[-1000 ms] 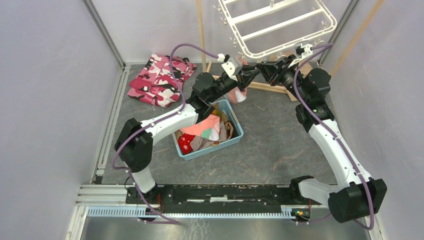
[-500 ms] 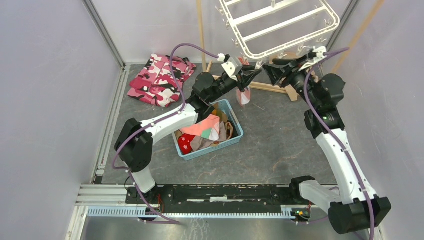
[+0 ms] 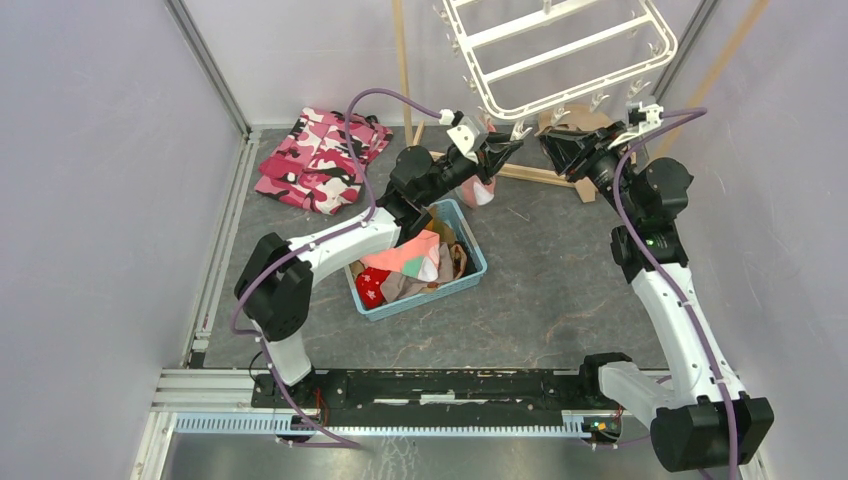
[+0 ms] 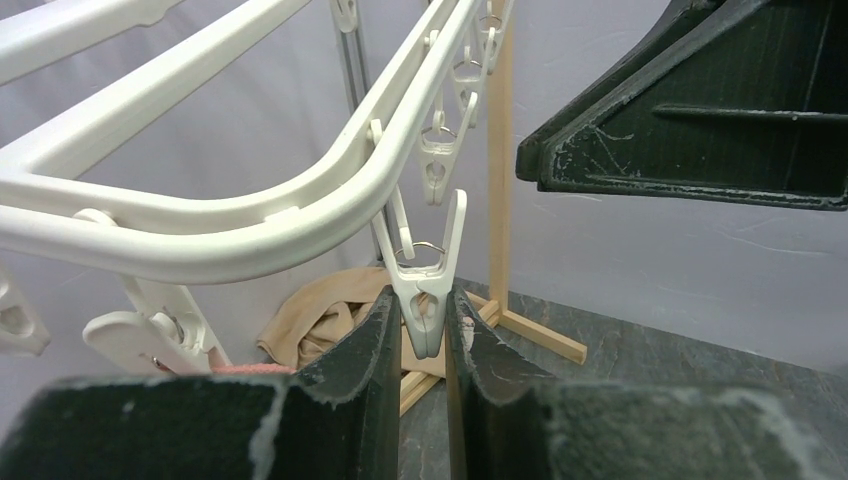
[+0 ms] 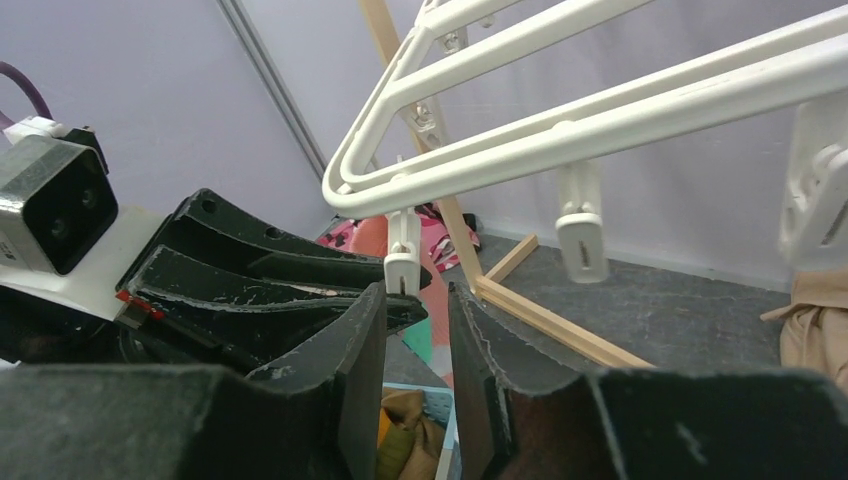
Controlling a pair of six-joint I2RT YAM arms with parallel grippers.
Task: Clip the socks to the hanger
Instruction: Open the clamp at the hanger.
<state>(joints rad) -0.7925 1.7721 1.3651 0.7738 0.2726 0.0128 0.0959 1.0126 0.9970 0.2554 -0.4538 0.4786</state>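
Observation:
The white hanger [image 3: 562, 68] hangs at the back, with pegs along its rim. My left gripper [image 3: 508, 143] reaches up to its near rim. In the left wrist view my left gripper [image 4: 423, 305] is closed on the lower end of one white clip peg [image 4: 428, 285]. A salmon-pink sock with teal and white patches [image 3: 482, 190] hangs just below that rim, beside the left gripper. My right gripper [image 3: 553, 143] is to the right of it. In the right wrist view it [image 5: 417, 295] is slightly open and empty below another peg [image 5: 403, 262]. More socks [image 3: 410, 258] lie in the basket.
A blue basket [image 3: 478, 268] stands in the middle of the floor. A pink camouflage garment [image 3: 320, 160] lies at the back left. A tan cloth [image 3: 585, 118] sits on the wooden stand's base [image 3: 535, 175] under the hanger. Walls close in both sides.
My right gripper has pulled back to the right, away from the left gripper. My left gripper has stayed at the hanger rim and on the peg. The hanger has shifted slightly.

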